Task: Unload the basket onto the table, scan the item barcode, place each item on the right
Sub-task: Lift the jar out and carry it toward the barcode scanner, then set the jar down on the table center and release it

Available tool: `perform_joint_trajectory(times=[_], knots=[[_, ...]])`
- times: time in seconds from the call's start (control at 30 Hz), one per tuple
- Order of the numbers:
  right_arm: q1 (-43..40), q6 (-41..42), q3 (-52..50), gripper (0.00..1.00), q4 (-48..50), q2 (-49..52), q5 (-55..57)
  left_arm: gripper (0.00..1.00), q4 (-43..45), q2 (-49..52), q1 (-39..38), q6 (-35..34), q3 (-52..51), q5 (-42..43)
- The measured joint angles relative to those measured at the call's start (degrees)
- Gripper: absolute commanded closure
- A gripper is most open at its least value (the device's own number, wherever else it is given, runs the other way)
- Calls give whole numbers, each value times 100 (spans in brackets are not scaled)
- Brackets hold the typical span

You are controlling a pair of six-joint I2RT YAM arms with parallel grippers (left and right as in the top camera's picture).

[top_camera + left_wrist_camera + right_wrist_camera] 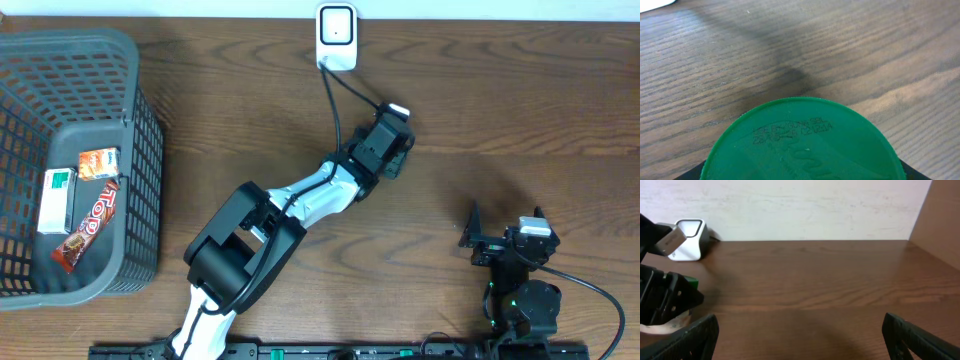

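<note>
Grips a green-lidded container (805, 150) in the left claw (390, 148), barcode scanner (336, 36) near, ahead-left. Holds the right claw (800, 337) spread wide.

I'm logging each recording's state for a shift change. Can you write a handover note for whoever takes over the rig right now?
Left tool: shut on the green-lidded container, held over the table near the scanner.
Right tool: open, empty, parked apart at the table's near right.
Done: container picked up and brought near the scanner.
Left: present its barcode, not visible in any view, to the scanner.
Other packaged items lie in the basket.
</note>
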Motion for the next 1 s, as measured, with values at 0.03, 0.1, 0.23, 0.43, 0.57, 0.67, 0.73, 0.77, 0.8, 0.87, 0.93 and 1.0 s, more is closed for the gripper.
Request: perform_joint_trajectory(times=[0.03, 0.1, 0.23, 0.43, 0.57, 0.67, 0.73, 0.77, 0.8, 0.87, 0.93, 1.0], knots=[[0, 2, 0, 1, 0, -2, -2, 38, 205, -24, -2, -68, -129, -17], [0, 2, 0, 1, 0, -2, 0, 35, 439, -72, -2, -201, -308, -26], [0, 2, 0, 1, 0, -2, 0, 32, 660, -186, -4, -435, -588, -42], [0, 0, 0, 1, 0, -2, 0, 22, 490, -205, -214, -520, -793, -72], [0, 0, -2, 1, 0, -2, 0, 14, 474, -212, -474, -520, -846, -199], [0, 0, 0, 1, 0, -2, 0, 8, 140, -302, -680, -516, -855, -345], [0, 2, -2, 1, 0, -2, -2, 9, -118, -365, -782, -529, -868, -448], [0, 0, -2, 1, 0, -2, 0, 8, -284, -411, -824, -529, -876, -490], [0, 0, -2, 1, 0, -2, 0, 8, -474, -481, -855, -531, -901, -529], [0, 2, -2, 1, 0, -2, 0, 8, -743, -667, -874, -527, -970, -597], [0, 0, -2, 1, 0, -2, -2, 8, -962, -916, -870, -518, -1010, -643], [0, 0, -2, 1, 2, -2, 0, 8, -1075, -1220, -863, -501, -1016, -669]])
